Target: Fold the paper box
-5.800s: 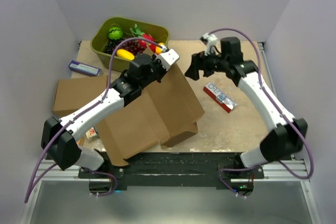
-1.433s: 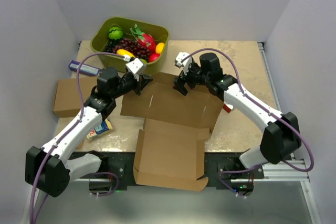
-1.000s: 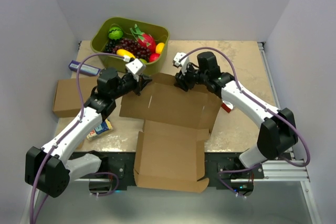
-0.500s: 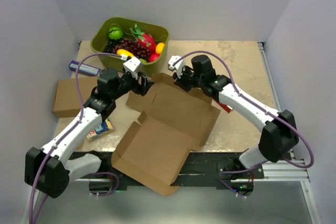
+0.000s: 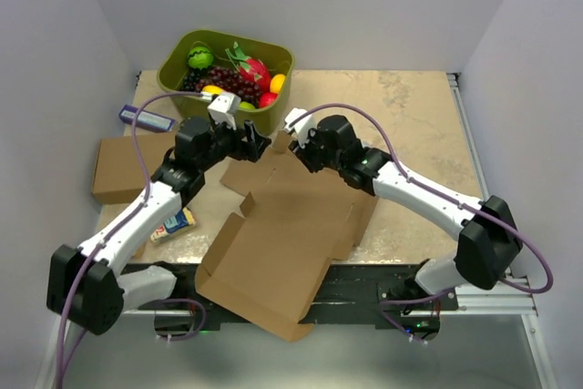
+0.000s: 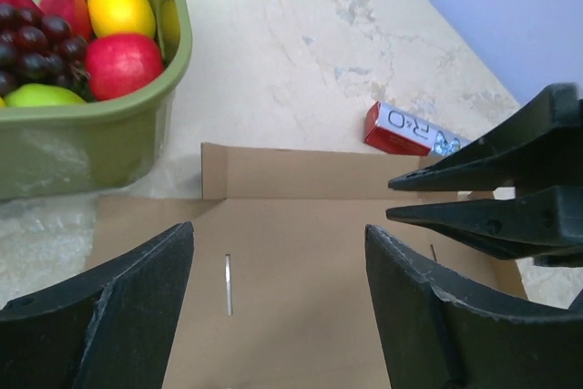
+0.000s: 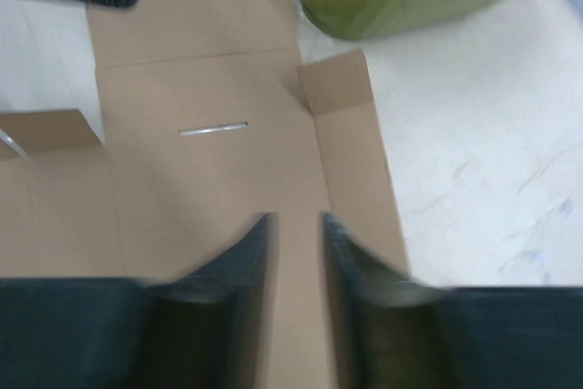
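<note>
The paper box [image 5: 273, 243] lies unfolded and flat on the table, turned at an angle, with its near panel hanging over the front edge. My left gripper [image 5: 258, 143] hovers open over the box's far left panel [image 6: 301, 298]. In the left wrist view the left gripper [image 6: 278, 234] has wide jaws with nothing between them. My right gripper [image 5: 296, 150] sits just right of it over the far edge. In the blurred right wrist view the right gripper [image 7: 297, 220] has jaws a narrow gap apart, with only cardboard [image 7: 200, 179] showing below. The right fingers [image 6: 510, 157] reach in from the right.
A green tub of fruit [image 5: 226, 70] stands at the back, just beyond both grippers. Another brown cardboard box [image 5: 123, 166] lies at the left, with a blue packet [image 5: 146, 118] behind it and a small packet [image 5: 173, 223] in front. A red packet [image 6: 405, 129] lies past the box's right side.
The left gripper has opened and let go of the box's far edge. The box has swung round, its near panel going left. The right gripper has moved left over the box.
</note>
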Tool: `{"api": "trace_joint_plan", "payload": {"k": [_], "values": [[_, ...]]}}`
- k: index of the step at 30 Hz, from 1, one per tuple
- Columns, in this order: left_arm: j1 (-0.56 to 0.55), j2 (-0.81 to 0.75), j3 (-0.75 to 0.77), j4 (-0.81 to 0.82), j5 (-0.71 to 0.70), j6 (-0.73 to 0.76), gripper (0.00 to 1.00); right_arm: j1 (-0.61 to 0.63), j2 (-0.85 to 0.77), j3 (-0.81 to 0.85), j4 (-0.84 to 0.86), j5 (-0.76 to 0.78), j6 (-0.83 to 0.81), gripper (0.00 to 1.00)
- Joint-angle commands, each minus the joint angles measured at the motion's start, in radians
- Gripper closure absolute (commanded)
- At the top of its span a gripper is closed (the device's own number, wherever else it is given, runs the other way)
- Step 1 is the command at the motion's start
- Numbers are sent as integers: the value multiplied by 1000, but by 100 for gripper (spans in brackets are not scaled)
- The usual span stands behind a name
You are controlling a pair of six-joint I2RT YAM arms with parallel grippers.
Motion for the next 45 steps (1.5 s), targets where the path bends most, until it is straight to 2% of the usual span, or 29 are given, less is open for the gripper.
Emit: {"api": "trace_joint_plan", "payload": {"k": [1,3,5,7,10,14,21,27,39,45], "values": [[0,126,107,-19,26,-2,20,-5,-44,-24,7,99,285,54],[0,200,148,-62,8,64,20,-8,-108,-94,47,141,376,43],[-3,274,211,-78,-17,125,22,-17,-151,-139,75,161,485,37],[-5,332,214,-95,-11,124,23,-20,-212,-197,89,149,550,31],[-6,408,223,-33,-36,132,25,-20,-286,-251,87,147,613,29],[-15,484,257,-4,-63,161,32,-20,-363,-315,121,106,663,28],[-97,551,184,209,-141,242,39,-20,-484,-412,149,61,698,27],[-104,620,185,223,-260,249,43,-22,-559,-440,149,46,709,26],[-107,728,233,235,-241,253,45,-22,-590,-458,176,17,723,26],[-107,771,259,269,-181,246,53,-22,-601,-474,178,15,744,26]]}}
